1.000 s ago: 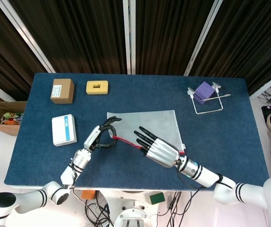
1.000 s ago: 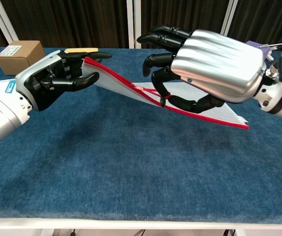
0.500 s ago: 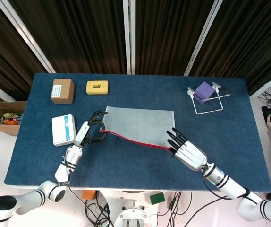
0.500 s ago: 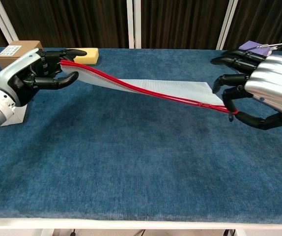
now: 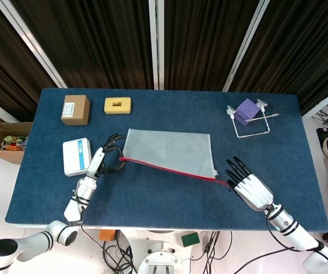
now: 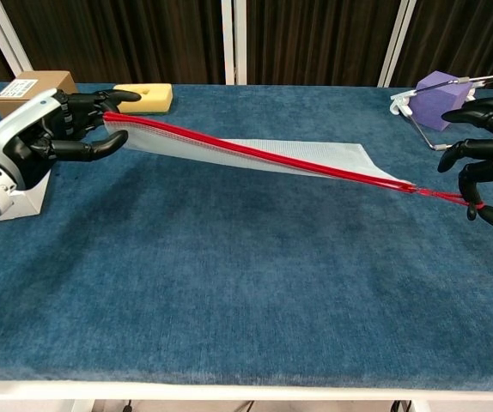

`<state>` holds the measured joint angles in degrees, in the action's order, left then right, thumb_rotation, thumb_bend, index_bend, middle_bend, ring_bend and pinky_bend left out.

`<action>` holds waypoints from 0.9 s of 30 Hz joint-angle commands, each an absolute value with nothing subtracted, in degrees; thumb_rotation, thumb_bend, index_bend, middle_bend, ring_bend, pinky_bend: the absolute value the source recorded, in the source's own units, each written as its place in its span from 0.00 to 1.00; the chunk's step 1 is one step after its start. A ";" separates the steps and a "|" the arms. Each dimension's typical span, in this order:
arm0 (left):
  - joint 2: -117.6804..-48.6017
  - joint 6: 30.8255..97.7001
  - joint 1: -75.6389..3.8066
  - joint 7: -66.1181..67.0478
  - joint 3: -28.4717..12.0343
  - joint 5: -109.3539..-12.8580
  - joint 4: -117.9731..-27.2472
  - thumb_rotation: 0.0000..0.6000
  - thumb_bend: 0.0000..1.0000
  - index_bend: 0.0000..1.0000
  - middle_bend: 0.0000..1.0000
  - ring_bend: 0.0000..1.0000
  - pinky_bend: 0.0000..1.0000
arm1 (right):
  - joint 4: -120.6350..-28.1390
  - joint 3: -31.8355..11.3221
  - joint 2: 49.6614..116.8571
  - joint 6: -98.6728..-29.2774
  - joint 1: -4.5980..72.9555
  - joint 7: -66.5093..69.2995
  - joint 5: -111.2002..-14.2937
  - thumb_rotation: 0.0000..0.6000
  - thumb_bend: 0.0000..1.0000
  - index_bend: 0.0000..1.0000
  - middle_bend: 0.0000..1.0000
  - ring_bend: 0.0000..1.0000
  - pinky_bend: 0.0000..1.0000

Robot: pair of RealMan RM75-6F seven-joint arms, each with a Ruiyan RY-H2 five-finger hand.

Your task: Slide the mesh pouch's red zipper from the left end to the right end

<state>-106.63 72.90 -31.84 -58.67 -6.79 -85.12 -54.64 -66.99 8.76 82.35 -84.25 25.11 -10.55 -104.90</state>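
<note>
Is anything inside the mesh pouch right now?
The mesh pouch looks flat and empty; nothing shows through it. The left hand holds its left corner, covering that bit, and the right hand pulls the zipper tab past the right end.

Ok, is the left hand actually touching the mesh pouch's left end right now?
Touching. The chest view shows the left hand pinching the mesh pouch at its left corner, lifting that end off the table.

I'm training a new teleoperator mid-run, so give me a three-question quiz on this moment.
1. True or false: the left hand grips the mesh pouch at its left end.
2. What is the right hand pulling? A) the purple block B) the red zipper's pull C) the yellow block
3. Fill in: the zipper slider sits at the pouch's ____ end.

Key: 1 true; 2 B; 3 right.
</note>
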 commanded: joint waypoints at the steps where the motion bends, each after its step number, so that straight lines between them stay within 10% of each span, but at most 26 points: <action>1: -106.69 73.89 -31.53 -53.74 -6.02 -86.16 -54.10 1.00 0.42 0.53 0.16 0.00 0.07 | -66.97 8.57 82.96 -83.60 25.30 -10.25 -105.25 1.00 0.52 0.66 0.30 0.01 0.00; 8: -104.01 76.55 -30.53 -35.19 -3.31 -89.35 -55.51 1.00 0.40 0.22 0.13 0.00 0.07 | -67.54 7.49 86.01 -78.64 26.66 -11.06 -104.44 1.00 0.46 0.54 0.25 0.00 0.00; 15: -97.33 79.65 -27.71 -23.16 -2.62 -89.58 -62.72 1.00 0.31 0.20 0.12 0.00 0.07 | -77.13 5.92 84.04 -70.05 25.96 -15.24 -96.34 1.00 0.06 0.02 0.02 0.00 0.00; 27: -74.76 81.73 -20.36 -7.03 -3.07 -83.00 -82.39 1.00 0.23 0.21 0.14 0.01 0.07 | -91.16 2.01 68.85 -78.65 18.90 -6.87 -87.79 1.00 0.03 0.00 0.02 0.00 0.00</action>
